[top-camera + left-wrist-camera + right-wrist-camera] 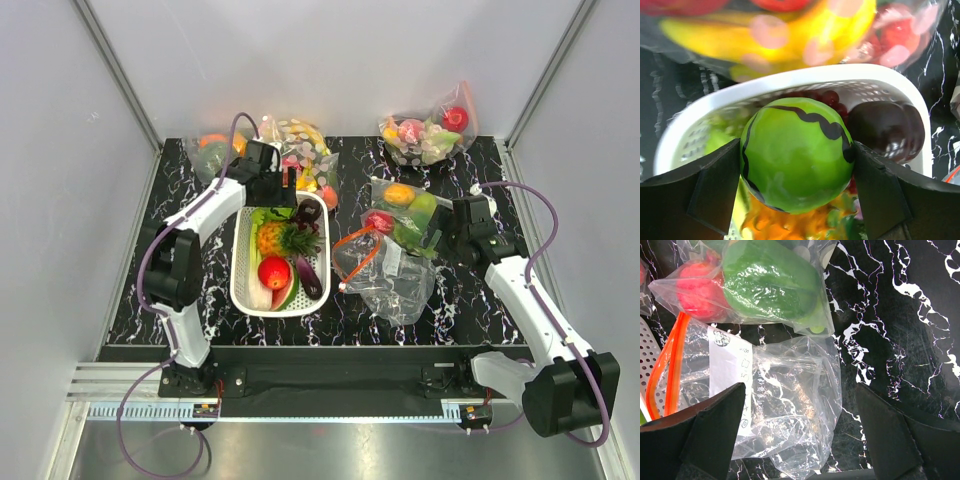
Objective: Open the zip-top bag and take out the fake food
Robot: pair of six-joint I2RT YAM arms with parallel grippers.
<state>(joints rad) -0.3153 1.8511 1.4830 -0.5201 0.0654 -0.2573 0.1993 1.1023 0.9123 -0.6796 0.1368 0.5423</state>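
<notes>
My left gripper [291,192] is shut on a green round fruit [797,152] with a black stripe and holds it over the far end of the white basket [240,272]. The pineapple [272,238] and a red round fruit [274,272] lie in the basket. The zip-top bag [388,280] lies flat on the table to the right of the basket, its orange-red zip strip [356,255] gaping; it looks empty. My right gripper [441,236] is open above the bag's [790,410] right side, by the white label [729,375].
The basket also holds an eggplant [309,276], a watermelon slice [289,294] and grapes [309,212]. A bag with an orange and a green apple [408,205] lies behind the zip-top bag. More filled bags sit at the back [305,150] [430,133] [213,150].
</notes>
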